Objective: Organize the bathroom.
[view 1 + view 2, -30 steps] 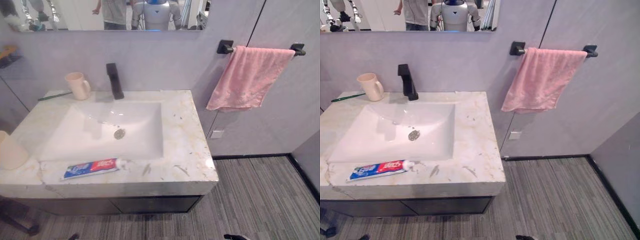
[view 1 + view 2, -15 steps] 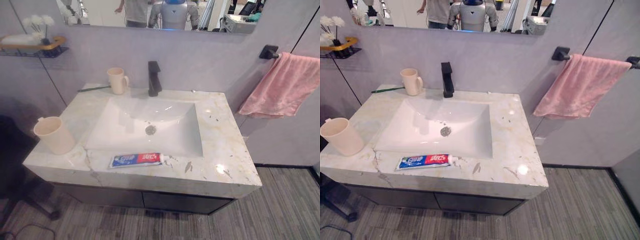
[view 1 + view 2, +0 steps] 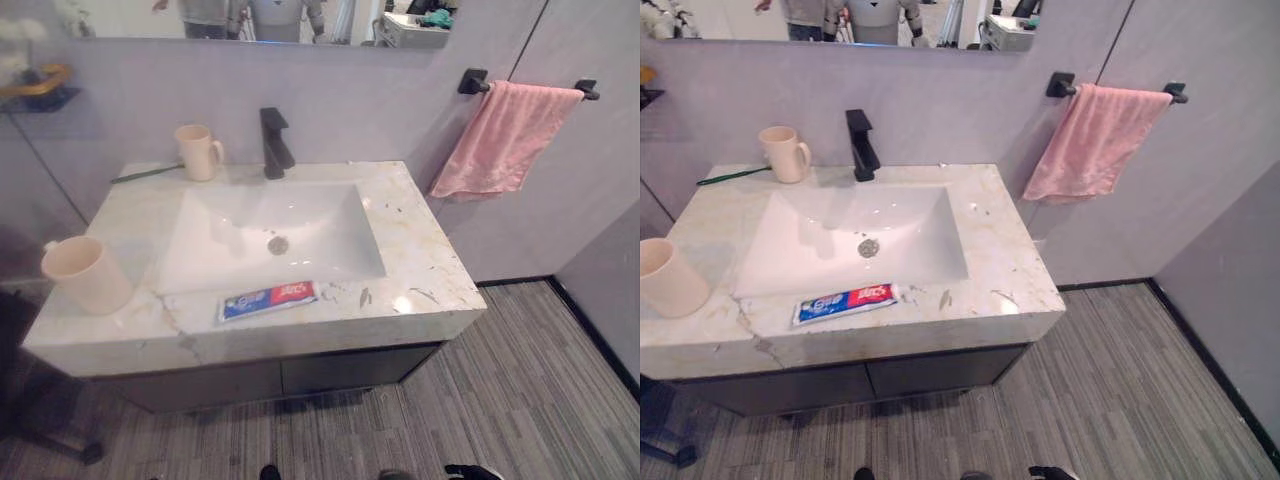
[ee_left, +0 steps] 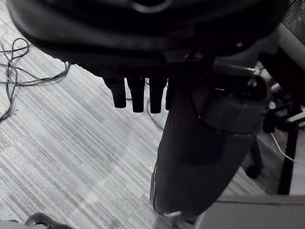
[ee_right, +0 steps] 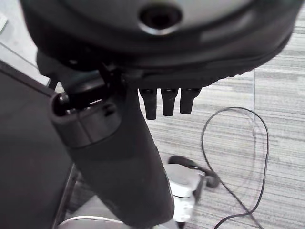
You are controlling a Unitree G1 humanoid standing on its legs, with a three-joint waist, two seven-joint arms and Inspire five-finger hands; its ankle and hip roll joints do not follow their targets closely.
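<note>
On the marble vanity top (image 3: 420, 270) a red and blue toothpaste tube (image 3: 268, 300) lies flat along the front edge of the white sink (image 3: 270, 230). A beige cup (image 3: 85, 275) stands at the front left corner. A second beige cup (image 3: 198, 152) stands at the back beside the black faucet (image 3: 273, 143), and a green toothbrush (image 3: 145, 173) lies to its left. A pink towel (image 3: 505, 135) hangs from the black wall bar on the right. My left hand (image 4: 136, 95) and right hand (image 5: 163, 102) hang over the floor with straight fingers, holding nothing.
A mirror (image 3: 260, 18) runs above the sink. A small wall shelf (image 3: 35, 85) sits at the far left. A dark chair base (image 3: 45, 420) stands on the striped grey floor left of the vanity. Grey walls close in behind and to the right.
The camera has swung and pulled back, so the vanity now sits further left and smaller. The things on the counter have not moved.
</note>
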